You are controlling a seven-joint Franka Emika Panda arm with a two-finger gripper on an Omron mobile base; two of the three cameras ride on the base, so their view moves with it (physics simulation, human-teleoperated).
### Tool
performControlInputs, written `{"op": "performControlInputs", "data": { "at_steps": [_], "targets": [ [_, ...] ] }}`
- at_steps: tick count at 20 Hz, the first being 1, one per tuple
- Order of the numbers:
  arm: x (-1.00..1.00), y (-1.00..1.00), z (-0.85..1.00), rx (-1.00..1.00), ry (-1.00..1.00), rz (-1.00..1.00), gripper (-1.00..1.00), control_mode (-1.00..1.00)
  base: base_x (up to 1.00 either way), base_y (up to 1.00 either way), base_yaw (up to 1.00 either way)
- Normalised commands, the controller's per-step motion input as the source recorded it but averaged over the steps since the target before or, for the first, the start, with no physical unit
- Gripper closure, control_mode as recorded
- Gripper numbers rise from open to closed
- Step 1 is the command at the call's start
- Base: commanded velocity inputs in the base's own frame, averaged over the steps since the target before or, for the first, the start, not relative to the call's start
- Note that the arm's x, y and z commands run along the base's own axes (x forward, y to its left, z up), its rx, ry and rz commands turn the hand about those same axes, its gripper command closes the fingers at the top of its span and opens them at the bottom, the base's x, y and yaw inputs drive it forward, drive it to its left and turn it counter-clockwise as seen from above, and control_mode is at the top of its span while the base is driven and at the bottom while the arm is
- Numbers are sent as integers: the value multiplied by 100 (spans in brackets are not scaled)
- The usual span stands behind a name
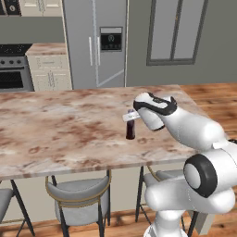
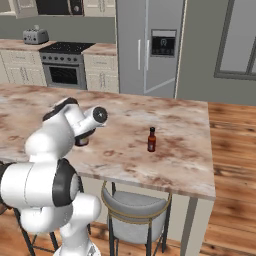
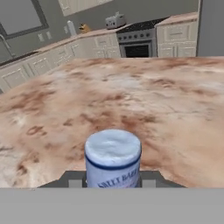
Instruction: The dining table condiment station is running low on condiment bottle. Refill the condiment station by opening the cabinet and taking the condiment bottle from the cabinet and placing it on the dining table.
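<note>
At the bottom centre of the hand view, the condiment bottle [image 3: 113, 159] is being held by the gripper [image 3: 113, 181], with the jaws closed narrowly on its sides just below the cap. A rounded pale blue-white cap, a dark blue band and a light label with dark lettering are being shown there. In the left base view, right of centre, the dark maroon body [image 1: 131, 129] is being kept upright low over the dining table [image 1: 60, 134]; whether its base is touching the marble cannot be told. A grey stool [image 1: 81, 194] is being seen under the table's near edge. In the right base view, a small red-orange bottle [image 2: 151, 140] is standing on the table. Beyond it, a grey fridge [image 1: 95, 41] is being shown at the top.
</note>
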Motion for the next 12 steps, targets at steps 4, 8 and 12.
{"op": "performControlInputs", "data": {
  "at_steps": [4, 8, 12],
  "targets": [
    [53, 12, -10, 0, 0, 9, 100, -100, 0, 0, 0],
    [39, 14, -30, 0, -2, 15, 100, -100, 0, 0, 0],
    [33, 18, -14, 0, -3, 10, 100, -100, 0, 0, 0]
  ]
}}
